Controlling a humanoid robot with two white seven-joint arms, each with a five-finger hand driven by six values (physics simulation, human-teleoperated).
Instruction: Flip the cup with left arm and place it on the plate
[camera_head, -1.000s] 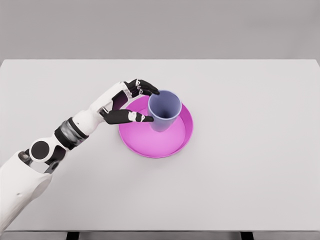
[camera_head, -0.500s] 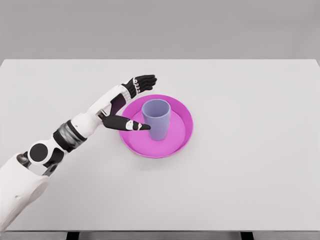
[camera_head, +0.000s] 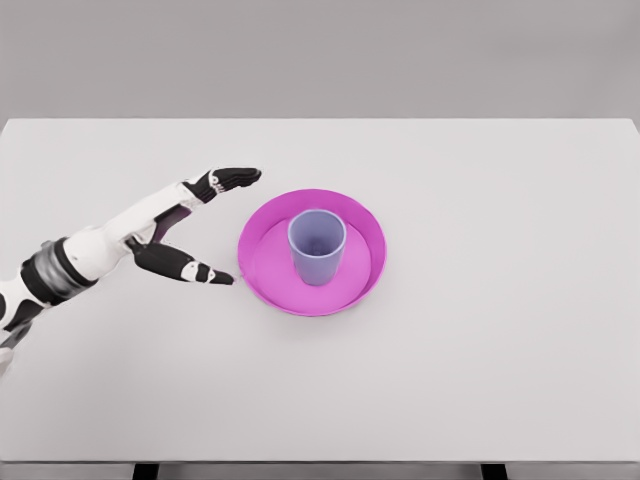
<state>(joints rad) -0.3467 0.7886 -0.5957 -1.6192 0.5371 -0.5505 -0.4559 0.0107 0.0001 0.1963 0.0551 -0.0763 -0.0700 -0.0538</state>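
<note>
The cup (camera_head: 317, 246) stands upright, mouth up, inside the plate (camera_head: 364, 283) at frame centre. The left hand (camera_head: 180, 230), at centre left, is clear of both, fingers (camera_head: 233, 177) spread wide and empty. Placement appears complete; only arm retreat remains.

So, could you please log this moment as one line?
cup: upright on plate | left hand: open, beside plate | right arm: unseen
</note>
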